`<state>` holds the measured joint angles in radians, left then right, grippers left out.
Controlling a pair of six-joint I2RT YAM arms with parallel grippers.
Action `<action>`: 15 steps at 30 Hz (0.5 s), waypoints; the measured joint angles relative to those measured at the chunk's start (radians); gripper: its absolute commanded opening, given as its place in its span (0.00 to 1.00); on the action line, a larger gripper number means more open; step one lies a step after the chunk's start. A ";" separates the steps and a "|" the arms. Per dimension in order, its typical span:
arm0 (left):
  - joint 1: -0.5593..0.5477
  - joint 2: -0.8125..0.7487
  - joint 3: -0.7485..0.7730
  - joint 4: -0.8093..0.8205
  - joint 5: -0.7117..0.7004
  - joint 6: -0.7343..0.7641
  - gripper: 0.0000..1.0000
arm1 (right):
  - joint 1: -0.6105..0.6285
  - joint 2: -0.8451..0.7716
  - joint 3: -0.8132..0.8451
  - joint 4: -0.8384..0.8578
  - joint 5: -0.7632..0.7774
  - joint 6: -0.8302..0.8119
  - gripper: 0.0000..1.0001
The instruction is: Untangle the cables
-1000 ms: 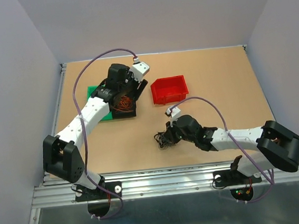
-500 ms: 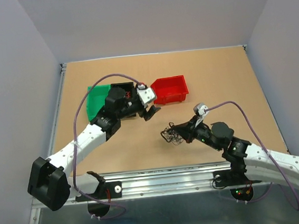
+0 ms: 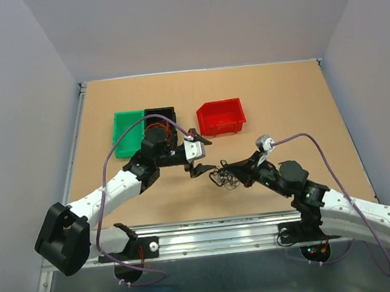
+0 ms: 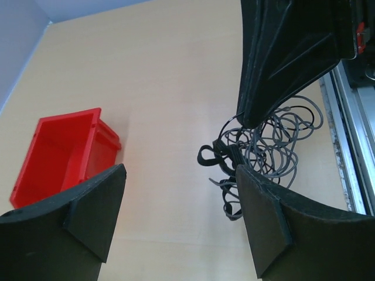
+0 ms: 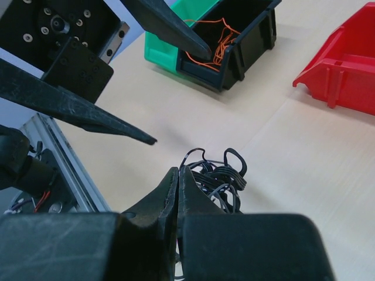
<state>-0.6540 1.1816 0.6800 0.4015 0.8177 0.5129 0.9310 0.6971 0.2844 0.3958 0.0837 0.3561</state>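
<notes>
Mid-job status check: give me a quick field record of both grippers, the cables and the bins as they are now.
dark cable tangle: knotted, in the air between the grippers
left gripper: open, beside the dark cable tangle, holding nothing
right gripper: shut, tips at the tangle's edge, holding it
orange cable: inside the black bin
green bin: against the black bin, nothing seen inside
red bin: nothing seen inside

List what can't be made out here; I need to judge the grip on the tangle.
- Right wrist view: the shut right gripper covers the near side of the dark cables; the pinched strands cannot be made out.
- Top view: strands too small to count.
- Left wrist view: a finger of the left gripper covers part of the red bin.
</notes>
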 measured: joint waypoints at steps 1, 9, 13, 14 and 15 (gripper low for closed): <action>-0.004 0.015 0.000 0.002 0.008 0.003 0.84 | 0.000 0.008 0.000 0.005 -0.005 0.000 0.01; -0.057 0.063 0.000 0.002 0.012 0.022 0.71 | 0.000 0.051 0.000 0.048 -0.077 0.007 0.00; -0.081 0.064 0.000 -0.001 0.005 0.034 0.62 | 0.000 0.051 0.000 0.068 -0.095 0.007 0.00; -0.087 0.065 0.000 -0.002 0.000 0.038 0.55 | 0.000 0.051 0.000 0.076 -0.100 0.007 0.00; -0.094 0.066 0.000 -0.003 -0.003 0.041 0.52 | 0.000 0.052 0.000 0.081 -0.103 0.007 0.01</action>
<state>-0.7479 1.2480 0.6804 0.3985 0.8146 0.5537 0.9310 0.7490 0.2844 0.4767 -0.0193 0.3634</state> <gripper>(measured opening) 0.630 0.021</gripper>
